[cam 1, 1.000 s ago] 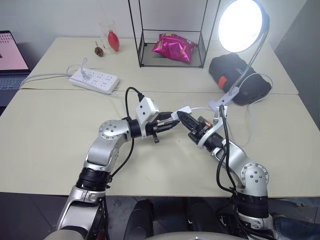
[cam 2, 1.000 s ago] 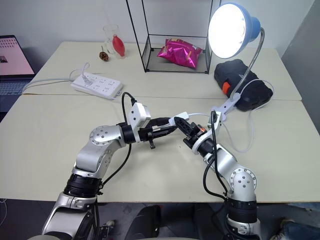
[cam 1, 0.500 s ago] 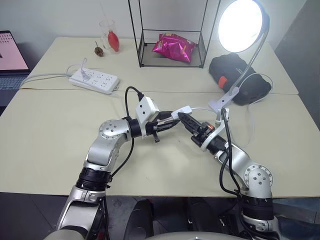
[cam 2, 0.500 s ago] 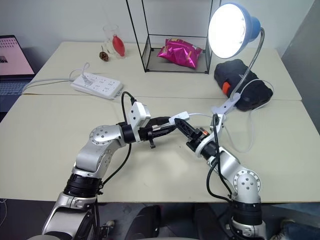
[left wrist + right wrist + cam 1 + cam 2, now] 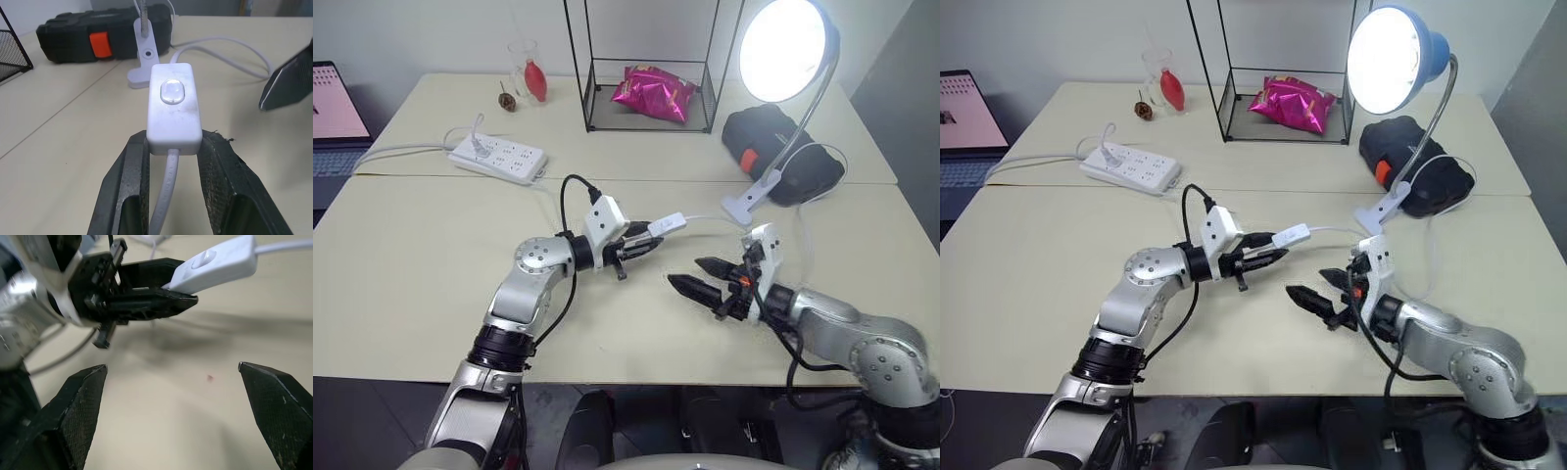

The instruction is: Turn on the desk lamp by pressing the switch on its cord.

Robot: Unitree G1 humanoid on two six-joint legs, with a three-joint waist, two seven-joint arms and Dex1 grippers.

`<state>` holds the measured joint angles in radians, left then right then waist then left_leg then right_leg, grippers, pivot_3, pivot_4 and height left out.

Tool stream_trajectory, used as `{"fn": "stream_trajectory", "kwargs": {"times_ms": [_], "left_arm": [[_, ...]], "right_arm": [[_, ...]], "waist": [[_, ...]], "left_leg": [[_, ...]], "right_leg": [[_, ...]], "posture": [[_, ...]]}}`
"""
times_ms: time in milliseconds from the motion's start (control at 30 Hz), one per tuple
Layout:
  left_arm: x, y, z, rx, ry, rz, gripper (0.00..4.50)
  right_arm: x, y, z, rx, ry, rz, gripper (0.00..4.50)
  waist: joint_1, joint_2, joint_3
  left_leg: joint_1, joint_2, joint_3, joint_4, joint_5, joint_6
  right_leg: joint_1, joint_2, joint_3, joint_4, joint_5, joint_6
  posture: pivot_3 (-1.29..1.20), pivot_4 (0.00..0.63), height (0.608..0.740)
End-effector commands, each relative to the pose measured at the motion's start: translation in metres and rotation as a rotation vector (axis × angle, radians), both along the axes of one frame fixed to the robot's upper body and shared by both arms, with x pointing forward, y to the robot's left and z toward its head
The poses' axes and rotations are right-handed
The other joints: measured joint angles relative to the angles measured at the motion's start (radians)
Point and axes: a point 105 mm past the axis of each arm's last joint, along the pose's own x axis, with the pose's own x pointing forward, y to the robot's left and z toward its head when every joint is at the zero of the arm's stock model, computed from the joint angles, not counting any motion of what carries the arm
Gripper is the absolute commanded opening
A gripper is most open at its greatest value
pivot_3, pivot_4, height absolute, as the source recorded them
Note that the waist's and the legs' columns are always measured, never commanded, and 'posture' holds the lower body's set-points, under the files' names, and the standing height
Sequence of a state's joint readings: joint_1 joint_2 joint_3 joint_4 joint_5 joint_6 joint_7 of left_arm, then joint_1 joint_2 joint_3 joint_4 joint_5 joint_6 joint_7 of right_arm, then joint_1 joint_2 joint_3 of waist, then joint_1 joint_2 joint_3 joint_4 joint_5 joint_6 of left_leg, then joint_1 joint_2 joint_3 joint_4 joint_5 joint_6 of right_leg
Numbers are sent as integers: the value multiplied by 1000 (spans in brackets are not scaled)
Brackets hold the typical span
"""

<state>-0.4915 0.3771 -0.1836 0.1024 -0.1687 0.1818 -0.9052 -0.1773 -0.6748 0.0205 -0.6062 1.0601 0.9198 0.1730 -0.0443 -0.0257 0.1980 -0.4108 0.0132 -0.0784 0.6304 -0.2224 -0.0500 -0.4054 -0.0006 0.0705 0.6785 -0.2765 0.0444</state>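
Small flat white oblong inline switch pinched at its near end between the two black fingers of the left tool, held above the pale beige table, rocker button facing up. Thin white cord running from the switch's far end toward the white clamp base of the desk lamp, which stands at the table's right side. Bendy silver gooseneck rising from the clamp to the round blue-rimmed shade, bulb glowing bright white. Right tool spread wide open, gripping nothing, hovering above the table near the switch but apart from it, fingers pointing toward the left arm. Black case with an orange latch just behind the clamp. Long white multi-socket power strip well apart at far left. Pink crinkled snack bag inside a black wire-frame stand. Clear glass with something red beside it near the far edge. Laptop screen at the far left.
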Motion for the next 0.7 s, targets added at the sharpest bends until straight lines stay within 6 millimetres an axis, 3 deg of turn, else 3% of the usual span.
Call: {"fn": "stream_trajectory", "kwargs": {"times_ms": [33, 167, 433, 500, 700], "left_arm": [[2, -2, -12, 29, -13, -1, 1046], [4, -2, -30, 48, 12, 8, 1046], [7, -4, -43, 37, 46, 0, 1046], [5, -4, -45, 43, 58, -18, 1761], [2, 1, -45, 67, 54, -36, 2801]], "right_arm": [[4, -15, 31, -160, -214, 69, 4500], [5, -33, 40, -372, -322, 170, 4500], [9, -45, 62, -405, -395, 226, 4500], [9, -45, 63, -409, -399, 234, 4500], [6, -42, 64, -395, -396, 281, 4500]], "waist": [[0, 0, 0], [5, 0, 0], [12, -1, 0], [13, -1, 0], [13, -1, 0]], "left_leg": [[0, 0, 0, 0, 0, 0], [0, -1, 1, 1, 0, 0], [0, 0, 1, 1, 0, 0], [0, 0, 1, 2, 0, 0], [0, 0, 1, 2, 0, 0]], "right_leg": [[0, 0, 0, 0, 0, 0], [0, -1, 0, 0, 0, 0], [1, -1, 0, 0, 1, 1], [1, -1, 0, 0, 1, 1], [1, -1, 0, 0, 1, 0]], "posture": [[0, 150, 740], [0, 150, 740], [0, 150, 740], [0, 150, 740], [0, 150, 740]]}}
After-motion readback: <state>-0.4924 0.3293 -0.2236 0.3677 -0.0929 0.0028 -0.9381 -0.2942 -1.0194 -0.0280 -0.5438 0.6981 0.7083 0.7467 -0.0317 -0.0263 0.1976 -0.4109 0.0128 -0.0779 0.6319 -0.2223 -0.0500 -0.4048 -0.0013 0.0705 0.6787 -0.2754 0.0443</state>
